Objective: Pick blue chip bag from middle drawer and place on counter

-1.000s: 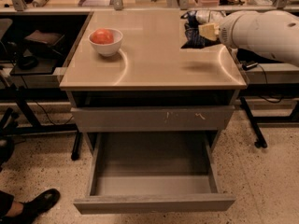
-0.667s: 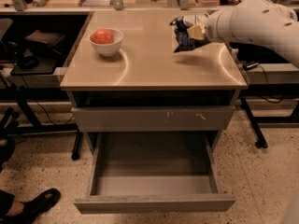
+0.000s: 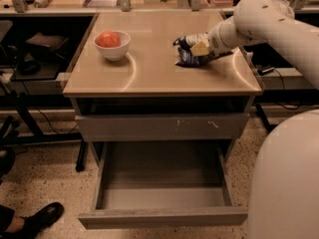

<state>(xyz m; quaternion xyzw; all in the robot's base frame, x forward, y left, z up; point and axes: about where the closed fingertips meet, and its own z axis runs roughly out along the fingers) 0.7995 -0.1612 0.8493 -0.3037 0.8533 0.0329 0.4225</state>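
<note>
The blue chip bag (image 3: 188,54) is dark blue and crumpled, with a pale panel. It is over the right half of the beige counter (image 3: 149,68), low, and seems to touch it. My gripper (image 3: 200,49) reaches in from the right on the white arm and is shut on the bag's right side. The middle drawer (image 3: 162,217) is pulled out below, and its grey floor is bare.
A white bowl (image 3: 112,45) with a red-orange round thing in it stands on the counter's left half. A grey drawer front with pale chip marks (image 3: 162,127) sits above the open drawer. My white body (image 3: 286,183) fills the lower right. A shoe (image 3: 40,217) is on the floor at lower left.
The arm has carried the bag leftward and lower over the counter, from its right rear edge toward the middle right. The drawer and bowl have not moved.
</note>
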